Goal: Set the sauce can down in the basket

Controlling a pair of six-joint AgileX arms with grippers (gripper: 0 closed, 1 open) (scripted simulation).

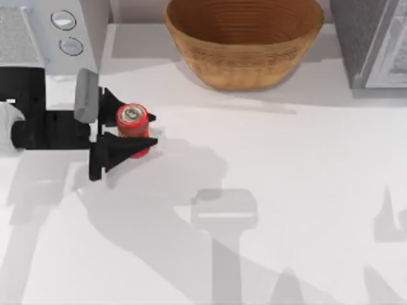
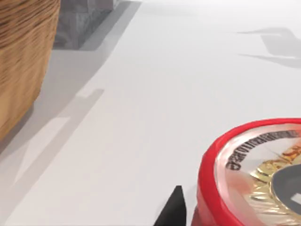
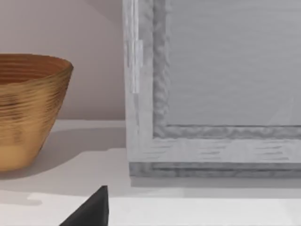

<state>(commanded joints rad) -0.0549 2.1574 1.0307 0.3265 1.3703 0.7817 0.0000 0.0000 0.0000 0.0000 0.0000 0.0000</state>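
The left hand [image 1: 137, 131] had its fingers on either side of the upright can [image 1: 133, 122], clamped on it at the tabletop's [image 1: 286, 178] left side. The basket [image 1: 245, 39] sat well apart at the back.

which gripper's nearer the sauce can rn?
Left. The left gripper straddles the sauce can, one finger on each side, at the table's left. The right gripper is over by the grey cabinet, beyond the basket.
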